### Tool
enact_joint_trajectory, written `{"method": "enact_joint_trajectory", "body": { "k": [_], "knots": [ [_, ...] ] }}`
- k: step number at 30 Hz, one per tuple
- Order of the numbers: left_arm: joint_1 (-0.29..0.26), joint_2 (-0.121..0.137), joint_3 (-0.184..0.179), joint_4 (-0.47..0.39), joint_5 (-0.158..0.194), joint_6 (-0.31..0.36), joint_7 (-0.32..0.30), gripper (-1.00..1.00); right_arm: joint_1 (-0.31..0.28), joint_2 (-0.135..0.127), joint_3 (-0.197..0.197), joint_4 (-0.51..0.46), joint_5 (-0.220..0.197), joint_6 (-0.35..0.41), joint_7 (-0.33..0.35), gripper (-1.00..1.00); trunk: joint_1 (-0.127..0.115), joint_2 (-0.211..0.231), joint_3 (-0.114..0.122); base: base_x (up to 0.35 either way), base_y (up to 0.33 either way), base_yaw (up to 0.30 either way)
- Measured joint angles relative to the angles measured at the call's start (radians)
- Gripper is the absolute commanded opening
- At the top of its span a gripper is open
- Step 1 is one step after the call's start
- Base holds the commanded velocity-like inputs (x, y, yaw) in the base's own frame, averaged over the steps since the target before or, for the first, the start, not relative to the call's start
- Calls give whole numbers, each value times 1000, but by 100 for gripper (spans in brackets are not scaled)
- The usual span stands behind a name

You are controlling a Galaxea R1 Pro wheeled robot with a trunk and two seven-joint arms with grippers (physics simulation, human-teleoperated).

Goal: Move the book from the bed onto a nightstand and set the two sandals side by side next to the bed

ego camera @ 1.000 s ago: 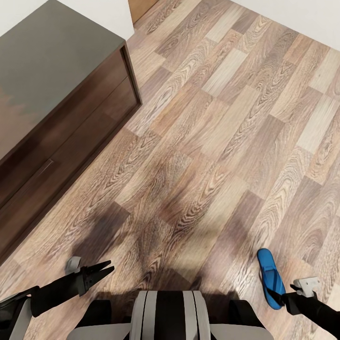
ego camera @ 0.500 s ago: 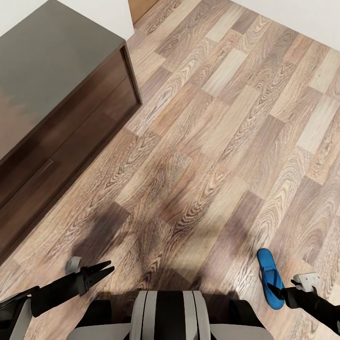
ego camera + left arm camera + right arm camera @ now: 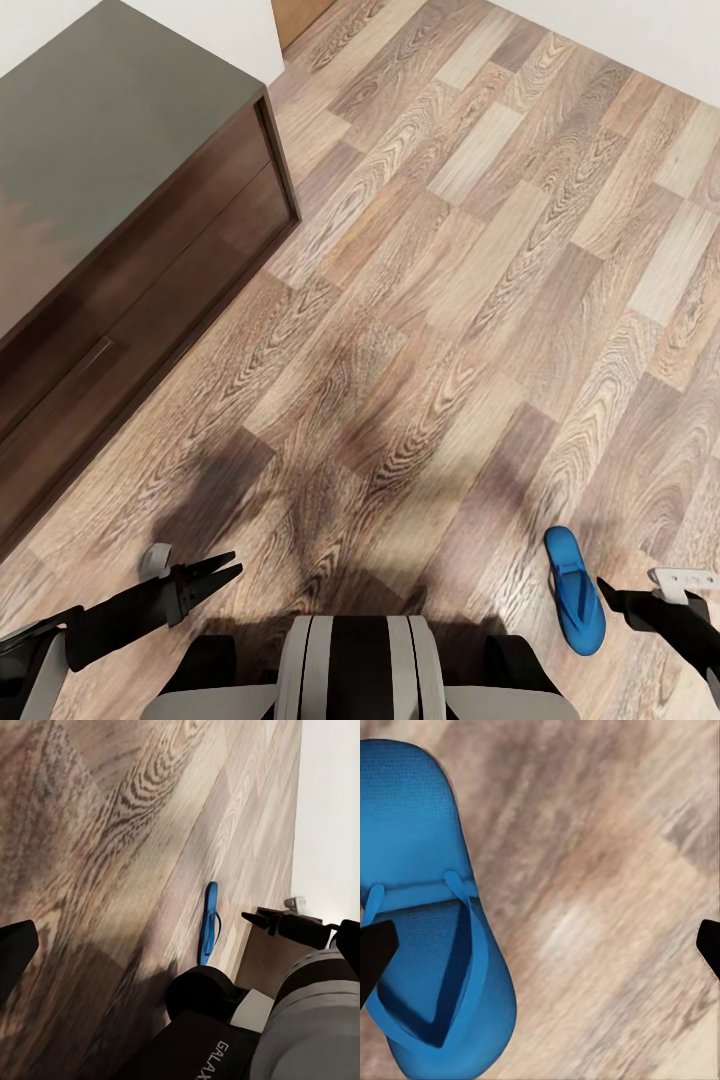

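**Right gripper beside one sandal, nothing gripped yet**

I count one blue sandal (image 3: 574, 590) flat on the wood-plank floor (image 3: 450, 300), straps up, low on my right side in the head view; I count no second one here, and no book or bed either; one long dark cabinet (image 3: 120, 230) stands against the wall at my left, well apart from the sandal.

Two grippers counted. The right gripper (image 3: 606, 589) sits just beside the sandal's outer edge; in its wrist view the sandal (image 3: 431, 915) lies toward one fingertip (image 3: 373, 949) with bare floor across the rest of the gap, so I read the jaws as wide apart and holding nothing. The left gripper (image 3: 225, 568) hangs over bare floor with its tips wide apart; I read it as open and empty.

Risks as I judge them: the sandal is off-centre between the fingers, so closing now could catch only the rim and skid it away; it lies thin and flat, so a low approach may scrape the floor; the strap may snag a fingertip and tip the sandal on lifting.
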Motion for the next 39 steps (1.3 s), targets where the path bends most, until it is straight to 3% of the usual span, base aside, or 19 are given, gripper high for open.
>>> {"method": "enact_joint_trajectory", "body": {
  "k": [12,19,22,25,27,33,39],
  "knots": [
    [0,0,-1,1,-1,-1,4,100,-6,5,0,-34,-6,5,-5,100,0,0,0,0,0,0],
    [0,-1,-2,2,-2,-1,6,100,-107,18,0,-27,-5,7,-6,100,0,0,0,0,0,0],
    [0,0,-1,2,-2,-1,6,100,-132,77,0,-25,1,4,-7,100,0,0,0,0,0,0],
    [0,0,-1,2,-2,-1,6,100,-140,165,0,-25,6,-1,-8,100,0,0,0,0,0,0],
    [0,0,-1,2,-2,-1,6,100,-142,194,1,-25,11,-1,-9,100,0,0,0,0,0,0],
    [0,0,0,2,-2,-1,6,100,-144,240,18,-23,38,-1,-9,100,0,0,0,0,0,0],
    [0,0,0,2,-2,-1,6,100,-145,243,60,17,42,-1,-9,100,0,0,0,0,0,0]
  ]
}}
